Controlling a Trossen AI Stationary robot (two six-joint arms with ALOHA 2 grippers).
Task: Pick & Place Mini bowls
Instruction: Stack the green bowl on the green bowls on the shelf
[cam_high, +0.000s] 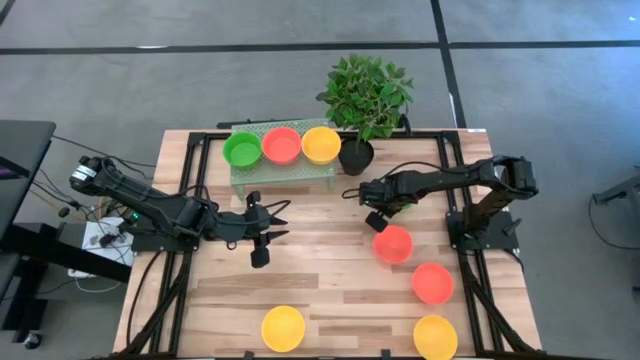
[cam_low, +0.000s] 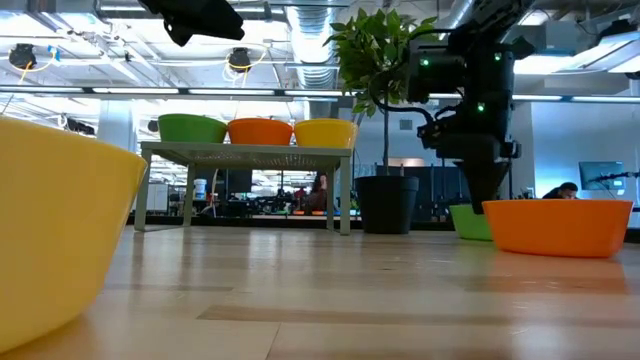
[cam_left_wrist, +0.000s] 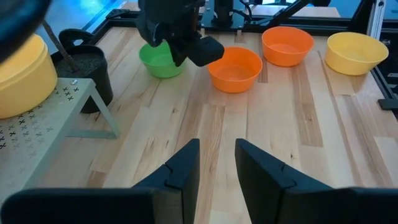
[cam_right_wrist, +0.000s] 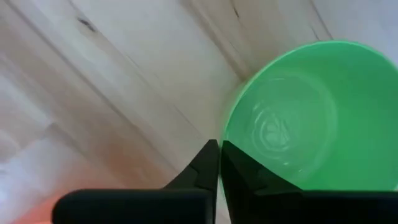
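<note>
My right gripper (cam_high: 377, 220) stands over a green mini bowl (cam_right_wrist: 298, 118) in front of the black plant pot (cam_high: 355, 155) and is shut on it. The bowl also shows in the low view (cam_low: 468, 222) and the left wrist view (cam_left_wrist: 158, 62). In the high view the gripper hides it. My left gripper (cam_high: 278, 225) is open and empty above the table's middle, left of the right gripper. A green (cam_high: 242, 149), a red-orange (cam_high: 282, 145) and a yellow bowl (cam_high: 321, 144) stand in a row on a small raised rack (cam_high: 285, 178). My right gripper pinches the green bowl's rim (cam_right_wrist: 225, 127) between its two fingers, one finger inside the bowl and one outside. The fingers come from above, pointing down. The bowl sits upright with its opening up and, in the left wrist view, its bottom appears to rest on the table.
Two red-orange bowls (cam_high: 393, 244) (cam_high: 432, 283) lie on the table just near of the right gripper. Two yellow bowls (cam_high: 283, 327) (cam_high: 435, 336) lie by the near edge. The potted plant (cam_high: 365, 95) stands at the far edge beside the rack.
</note>
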